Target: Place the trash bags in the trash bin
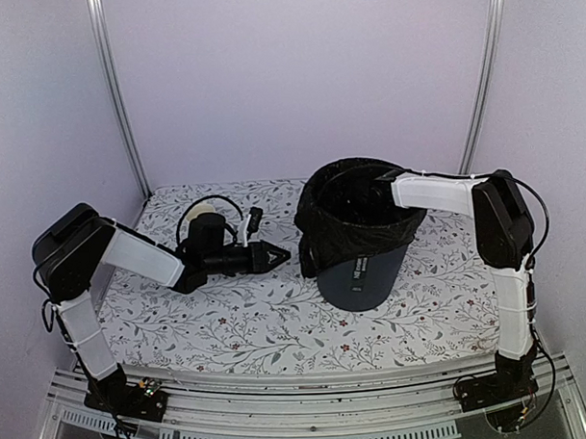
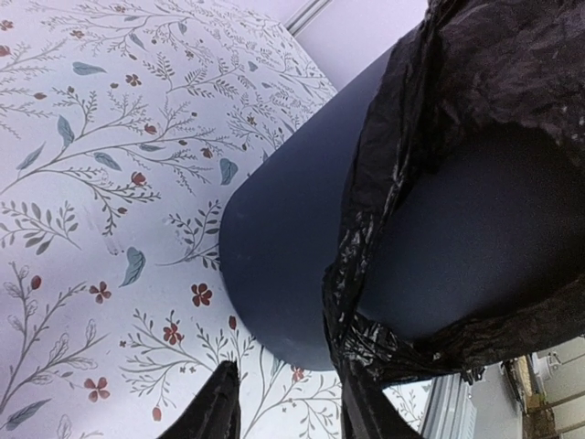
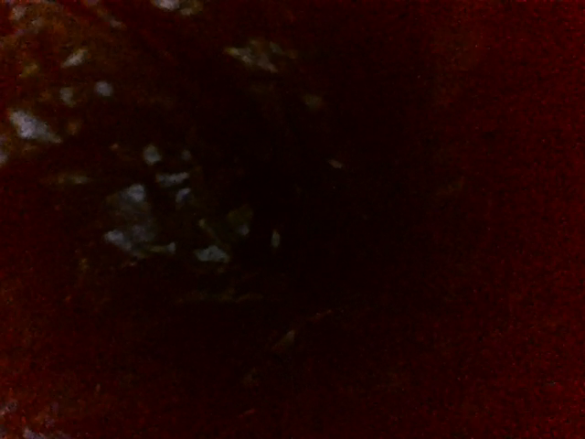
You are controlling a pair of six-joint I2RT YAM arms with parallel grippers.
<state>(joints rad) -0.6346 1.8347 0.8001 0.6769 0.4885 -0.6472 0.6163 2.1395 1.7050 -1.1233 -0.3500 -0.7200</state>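
The dark grey trash bin (image 1: 360,273) stands right of centre on the table. The glossy black trash bag (image 1: 321,230) lines its mouth and hangs over the rim on the left. My left gripper (image 1: 278,253) is low above the table just left of the bin. In the left wrist view it (image 2: 291,413) is open, pointing at the bin wall (image 2: 283,229), with its right finger (image 2: 366,416) just short of the hanging bag edge (image 2: 366,274). My right arm reaches down into the bin's mouth, so its gripper is hidden. The right wrist view is dark, with faint glints of bag plastic (image 3: 137,197).
A floral tablecloth (image 1: 229,318) covers the table. White walls and two metal uprights (image 1: 116,100) close the back. A metal rail (image 1: 309,397) runs along the near edge between the arm bases. A black cable loops over the left wrist (image 1: 211,208).
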